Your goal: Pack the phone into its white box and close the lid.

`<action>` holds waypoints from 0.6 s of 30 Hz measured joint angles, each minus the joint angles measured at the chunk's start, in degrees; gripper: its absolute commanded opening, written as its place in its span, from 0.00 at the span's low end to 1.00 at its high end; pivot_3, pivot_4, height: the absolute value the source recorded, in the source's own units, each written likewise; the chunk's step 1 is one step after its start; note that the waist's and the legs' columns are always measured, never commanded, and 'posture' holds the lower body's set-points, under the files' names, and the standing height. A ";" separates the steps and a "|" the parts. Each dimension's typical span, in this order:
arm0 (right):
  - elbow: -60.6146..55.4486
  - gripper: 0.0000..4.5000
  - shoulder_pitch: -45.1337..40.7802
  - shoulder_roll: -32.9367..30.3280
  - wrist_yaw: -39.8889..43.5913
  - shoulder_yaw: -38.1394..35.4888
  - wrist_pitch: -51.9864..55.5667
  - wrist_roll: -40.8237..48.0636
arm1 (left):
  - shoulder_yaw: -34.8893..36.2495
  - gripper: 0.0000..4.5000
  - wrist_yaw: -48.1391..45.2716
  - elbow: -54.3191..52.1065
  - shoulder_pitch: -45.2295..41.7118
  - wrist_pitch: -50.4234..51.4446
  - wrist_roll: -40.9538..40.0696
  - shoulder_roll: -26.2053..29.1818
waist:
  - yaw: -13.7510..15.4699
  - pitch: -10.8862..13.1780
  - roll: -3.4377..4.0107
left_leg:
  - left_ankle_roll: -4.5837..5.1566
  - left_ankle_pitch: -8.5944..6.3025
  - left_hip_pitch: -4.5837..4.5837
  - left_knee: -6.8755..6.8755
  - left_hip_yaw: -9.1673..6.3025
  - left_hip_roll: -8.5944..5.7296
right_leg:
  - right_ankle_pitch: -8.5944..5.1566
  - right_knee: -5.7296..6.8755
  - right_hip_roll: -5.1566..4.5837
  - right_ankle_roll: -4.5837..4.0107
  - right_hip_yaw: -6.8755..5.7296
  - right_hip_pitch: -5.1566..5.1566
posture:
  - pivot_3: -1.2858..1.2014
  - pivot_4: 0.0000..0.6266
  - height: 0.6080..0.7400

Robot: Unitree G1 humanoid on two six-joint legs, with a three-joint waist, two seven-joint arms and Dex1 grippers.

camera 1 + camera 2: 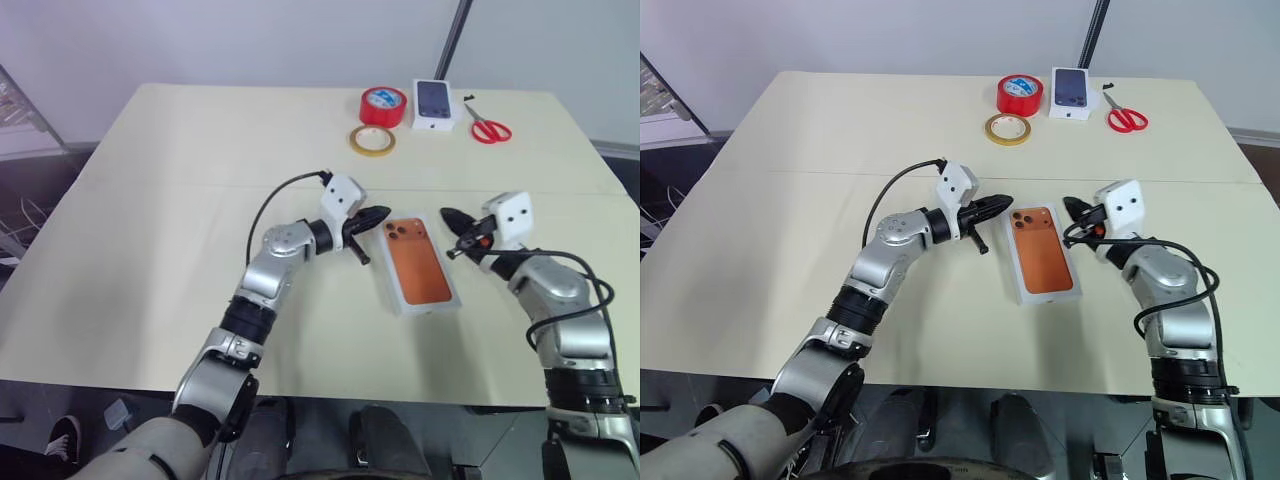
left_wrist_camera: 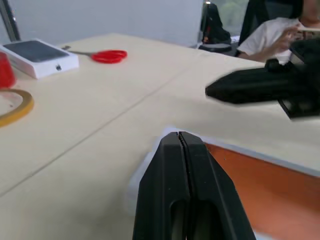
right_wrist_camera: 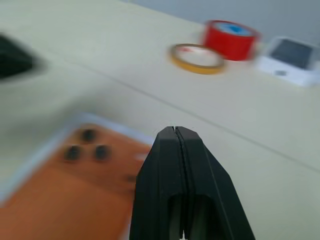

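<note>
Two grippers hang above the table (image 1: 150, 200), one at each side of the phone (image 1: 418, 262). The phone lies with its orange back up inside the white box (image 1: 397, 300), whose thin white edge shows all around it. Its three dark lenses sit at the far corner, the one nearest to the left gripper (image 1: 377, 217).

The left gripper has its two black fingers pressed together, with no gap between them, and it holds nothing. Its tip points across toward the right gripper and hangs just beside the far left corner of the box, above the table, not touching the phone. The right gripper (image 1: 452, 217) is also closed tight and empty. Its tip points toward the left gripper and hangs just beside the far right corner of the box. The two tips face each other with the far end of the phone between them.

Beyond both grippers, well apart from them at the far side of the table, there are a red tape roll (image 1: 384, 105), a flat yellow tape ring (image 1: 372, 140), a small white box with a phone picture (image 1: 433, 103) and red scissors (image 1: 489, 127). In the left wrist view a seated person (image 2: 272, 30) shows in the background.
</note>
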 measured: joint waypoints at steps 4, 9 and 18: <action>-1.16 0.00 4.10 -1.95 -0.12 4.23 2.43 -3.55 | -3.83 0.00 1.45 7.10 -1.93 1.03 4.63 0.95 | -0.07 -0.07 -0.08 | 0.00 0.00 0.07 0.00 0.02 -0.01 | -0.01 0.01 0.01 0.01 0.00 0.06 | 0.52 0.24 1.00; -3.68 0.12 5.25 -1.42 0.13 2.96 7.76 -1.33 | -3.78 0.12 -1.78 5.21 -1.14 4.86 3.75 1.72 | -0.15 -0.30 -0.28 | 0.05 -0.04 0.85 -0.18 -0.01 0.02 | -0.06 -0.18 -0.01 0.05 0.02 0.85 | 0.52 0.24 1.00; -3.95 1.00 2.72 -0.41 4.18 -2.59 9.57 7.46 | 2.08 0.99 -3.61 -4.61 3.66 4.57 -1.01 8.04 | -0.62 -0.23 -0.19 | 0.04 -0.04 0.54 -0.22 0.03 0.08 | -0.06 -0.09 -0.06 0.05 0.11 0.43 | 0.52 0.24 1.00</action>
